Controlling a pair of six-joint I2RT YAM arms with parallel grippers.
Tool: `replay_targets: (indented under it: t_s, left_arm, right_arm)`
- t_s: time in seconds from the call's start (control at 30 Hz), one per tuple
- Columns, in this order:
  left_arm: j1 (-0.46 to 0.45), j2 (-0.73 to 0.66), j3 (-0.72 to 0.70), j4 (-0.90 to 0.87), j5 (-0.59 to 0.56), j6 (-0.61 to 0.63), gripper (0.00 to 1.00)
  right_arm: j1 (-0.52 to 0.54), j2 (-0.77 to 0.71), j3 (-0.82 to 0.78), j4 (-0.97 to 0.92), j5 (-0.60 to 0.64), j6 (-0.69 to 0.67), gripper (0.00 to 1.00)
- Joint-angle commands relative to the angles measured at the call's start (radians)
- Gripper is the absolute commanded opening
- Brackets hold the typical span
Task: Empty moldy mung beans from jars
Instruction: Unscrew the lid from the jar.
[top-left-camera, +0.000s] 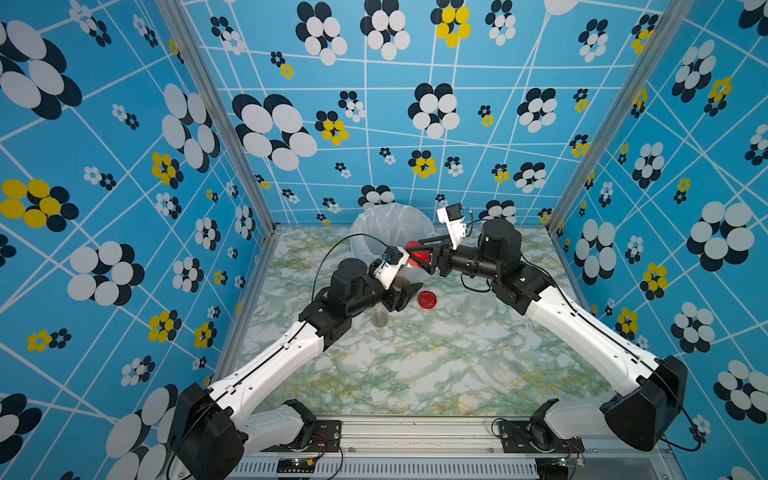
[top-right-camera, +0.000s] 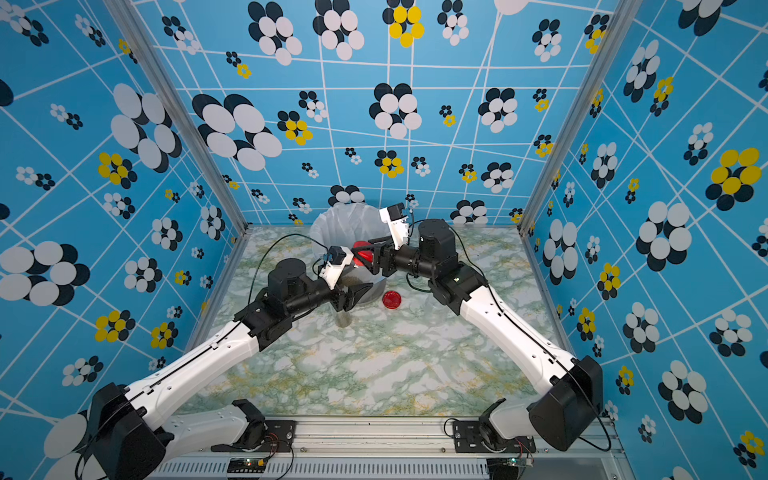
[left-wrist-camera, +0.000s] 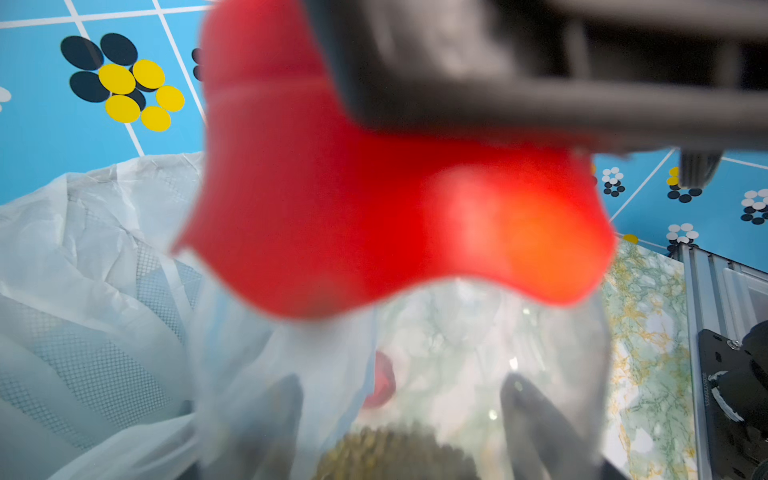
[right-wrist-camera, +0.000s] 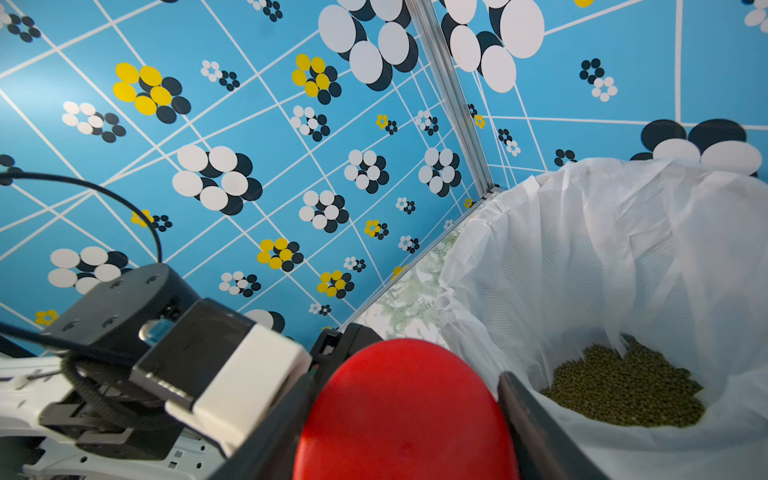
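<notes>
Aslant, left pincer (left-wrist-camera: 401, 378) gripping jar (left-wrist-camera: 457, 332), red lid (left-wrist-camera: 395, 216) end toward right pincer (right-wrist-camera: 405, 379) clasping it

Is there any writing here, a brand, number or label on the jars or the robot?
No text can be read.
On the black plate: a tiny white line of print along its edge, too blurred to read.
On the red lid, clear jar and bin bag: no print shows.
</notes>
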Motion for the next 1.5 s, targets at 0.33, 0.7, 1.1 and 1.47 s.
replay_targets:
  t_s: [0.33,0.7,1.1,1.47]
  left_arm:
    - [0.074,-0.043,-0.025,0.118,0.100,-0.070,0.65]
    - [0.111,-0.057,-0.045,0.149,0.264,-0.062,0.65]
    - [0.142,-0.027,-0.031,0.200,0.441,-0.115,0.66]
    - [0.144,-0.034,-0.013,0.159,0.514,-0.093,0.66]
  right_arm:
    - [-0.084,-0.060,-0.029,0.064,-0.105,-0.008,0.55]
    - [-0.102,-0.108,-0.072,0.186,-0.236,-0.005,0.56]
    - [-0.102,-0.112,-0.059,0.195,-0.281,-0.034,0.59]
    - [-0.104,-0.090,0.008,0.103,-0.483,-0.189,0.63]
